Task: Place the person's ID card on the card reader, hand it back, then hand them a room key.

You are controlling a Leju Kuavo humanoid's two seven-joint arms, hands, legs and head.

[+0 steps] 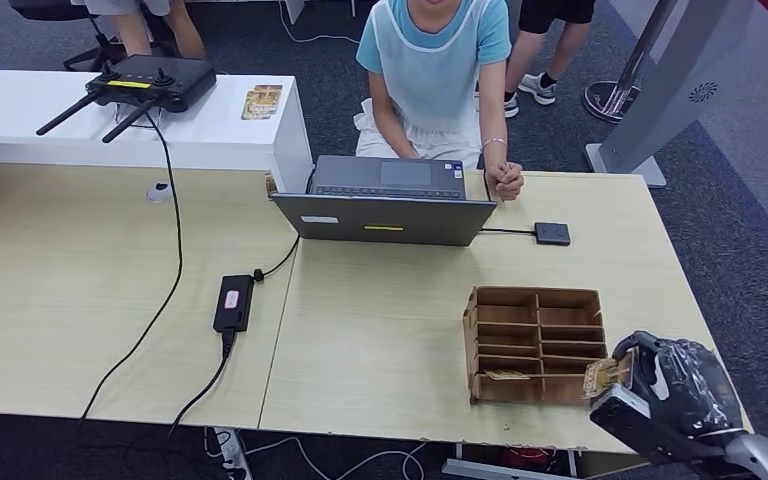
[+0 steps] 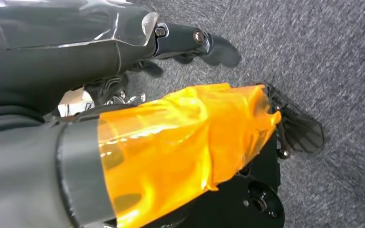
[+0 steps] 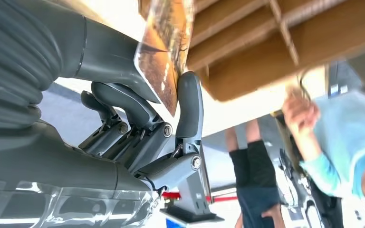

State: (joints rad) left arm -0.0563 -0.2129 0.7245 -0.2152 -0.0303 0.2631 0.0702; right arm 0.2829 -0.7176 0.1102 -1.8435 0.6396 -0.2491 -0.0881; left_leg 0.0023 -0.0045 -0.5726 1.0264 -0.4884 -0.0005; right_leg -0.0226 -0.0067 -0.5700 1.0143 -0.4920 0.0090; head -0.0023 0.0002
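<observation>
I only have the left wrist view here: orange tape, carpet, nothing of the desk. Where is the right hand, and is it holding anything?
Observer: The right hand is at the desk's near right corner, pinching a card beside the cardboard organizer.
Operator: Is that grip solid?
Observer: In the right wrist view the card sits between the thumb and a dark finger, its other end toward the organizer's slots.
Operator: Is the person ready to take it?
Observer: The person sits behind the laptop, one hand resting on the far desk edge, not reaching out.
</observation>
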